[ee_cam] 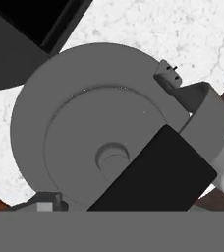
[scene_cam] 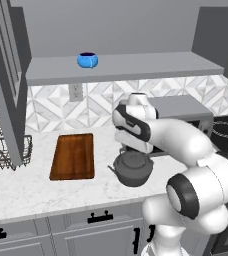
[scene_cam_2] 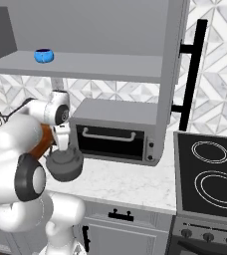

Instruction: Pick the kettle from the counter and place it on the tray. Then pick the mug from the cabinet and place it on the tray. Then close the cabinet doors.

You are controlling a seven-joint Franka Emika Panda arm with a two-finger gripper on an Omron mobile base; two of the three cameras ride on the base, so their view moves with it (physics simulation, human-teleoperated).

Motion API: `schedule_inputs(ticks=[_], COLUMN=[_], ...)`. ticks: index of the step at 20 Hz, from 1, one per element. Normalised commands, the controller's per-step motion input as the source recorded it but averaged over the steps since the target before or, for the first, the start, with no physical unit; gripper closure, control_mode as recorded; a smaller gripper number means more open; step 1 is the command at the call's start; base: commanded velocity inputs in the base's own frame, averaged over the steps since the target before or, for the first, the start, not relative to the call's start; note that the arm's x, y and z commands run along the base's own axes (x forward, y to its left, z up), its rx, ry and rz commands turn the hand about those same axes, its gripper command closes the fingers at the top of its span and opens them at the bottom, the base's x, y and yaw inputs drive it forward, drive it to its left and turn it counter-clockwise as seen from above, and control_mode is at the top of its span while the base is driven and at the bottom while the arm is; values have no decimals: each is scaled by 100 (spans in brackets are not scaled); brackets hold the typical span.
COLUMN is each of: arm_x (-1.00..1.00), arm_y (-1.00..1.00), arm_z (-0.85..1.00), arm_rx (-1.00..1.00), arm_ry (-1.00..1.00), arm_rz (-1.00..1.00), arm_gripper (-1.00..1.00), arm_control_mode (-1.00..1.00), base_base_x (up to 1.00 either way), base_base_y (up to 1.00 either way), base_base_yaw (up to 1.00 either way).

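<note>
The dark grey kettle [scene_cam: 132, 169] [scene_cam_2: 64, 164] [ee_cam: 79, 123] stands on the white marble counter [scene_cam: 36, 192], just right of the reddish-brown tray [scene_cam: 73, 156]. My gripper [scene_cam_2: 63, 145] [ee_cam: 124, 152] hangs straight down over the kettle, open. Its fingers [ee_cam: 205, 101] stand on either side of the dark grey arched handle [ee_cam: 158, 172], with a small gap showing at the one finger I can see. The blue mug [scene_cam: 87, 60] [scene_cam_2: 44, 55] rests on the shelf of the open cabinet [scene_cam: 136, 67]. Both cabinet doors [scene_cam: 6, 85] [scene_cam_2: 172, 74] are swung open.
A toaster oven [scene_cam_2: 113, 134] [scene_cam: 183, 112] sits close behind and to the right of the kettle. A black wire rack [scene_cam: 1, 145] stands at the far left of the counter. The stove top [scene_cam_2: 210, 174] lies to the right.
</note>
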Motion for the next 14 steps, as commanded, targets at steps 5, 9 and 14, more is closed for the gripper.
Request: schedule_inputs(ticks=[5, 9, 14], arm_x=[-45, -26, -9], arm_y=[21, 32, 39], arm_z=[1, 22, 25], arm_rx=[0, 0, 0], arm_ry=[0, 0, -17], arm_rz=[2, 0, 4], arm_gripper=[100, 100, 100], arm_control_mode=[-100, -100, -100], base_base_x=[0, 0, 0], base_base_y=[0, 0, 0], base_base_yaw=[0, 0, 0])
